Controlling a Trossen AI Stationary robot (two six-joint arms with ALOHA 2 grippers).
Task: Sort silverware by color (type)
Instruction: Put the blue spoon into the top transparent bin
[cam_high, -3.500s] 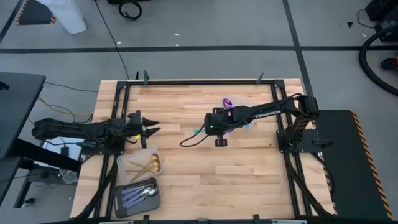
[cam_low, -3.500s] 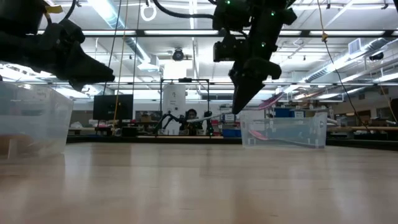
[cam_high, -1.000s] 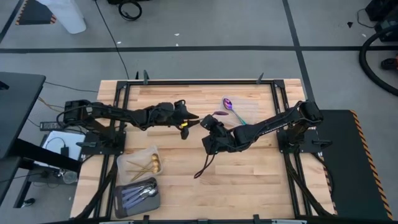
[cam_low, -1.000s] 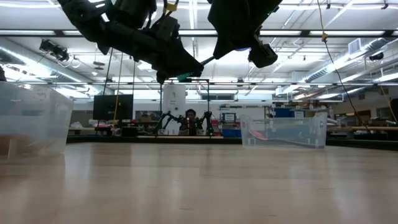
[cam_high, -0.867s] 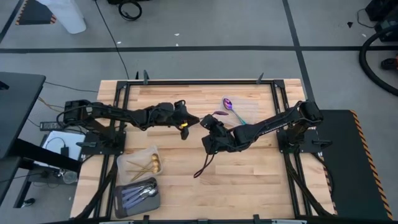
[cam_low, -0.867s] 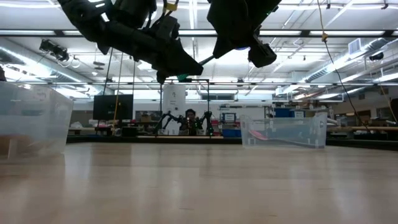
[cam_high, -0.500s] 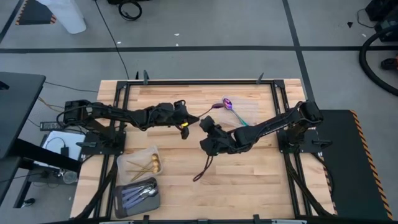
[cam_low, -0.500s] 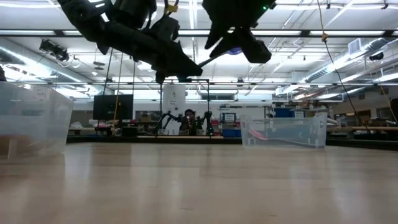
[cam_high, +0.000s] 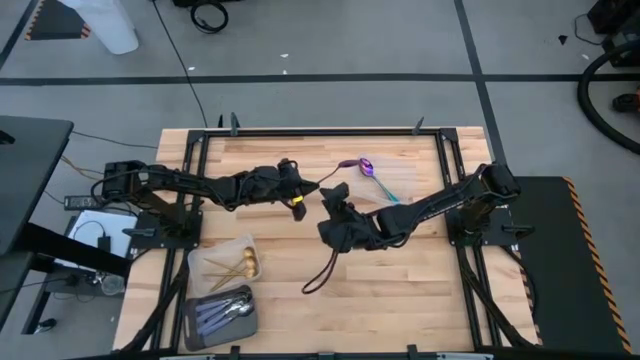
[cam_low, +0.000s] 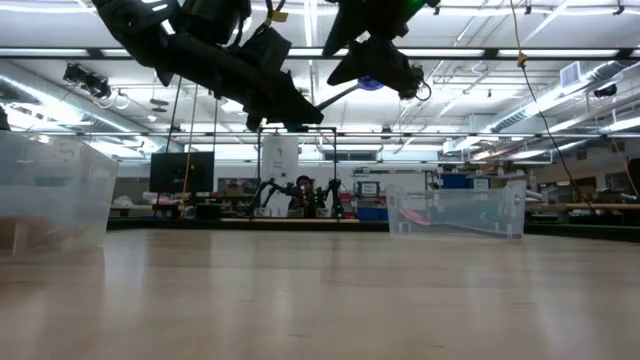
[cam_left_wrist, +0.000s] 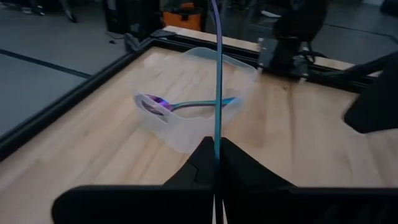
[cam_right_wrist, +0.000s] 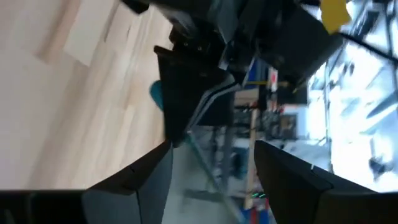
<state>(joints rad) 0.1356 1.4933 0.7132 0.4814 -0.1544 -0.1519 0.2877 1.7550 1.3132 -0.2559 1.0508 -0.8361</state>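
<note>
The left gripper (cam_left_wrist: 216, 163), shut on a light, stiff, likely slippery teal-handled spoon (cam_left_wrist: 216, 93) at its handle end, holds it above mid-table; the right gripper (cam_right_wrist: 208, 158) stands open beside.

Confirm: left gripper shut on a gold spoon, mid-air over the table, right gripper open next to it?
Not gold. The left wrist view shows the left gripper shut on a teal handle, an iridescent utensil. It is mid-air over the table, the right gripper open beside it.
</note>
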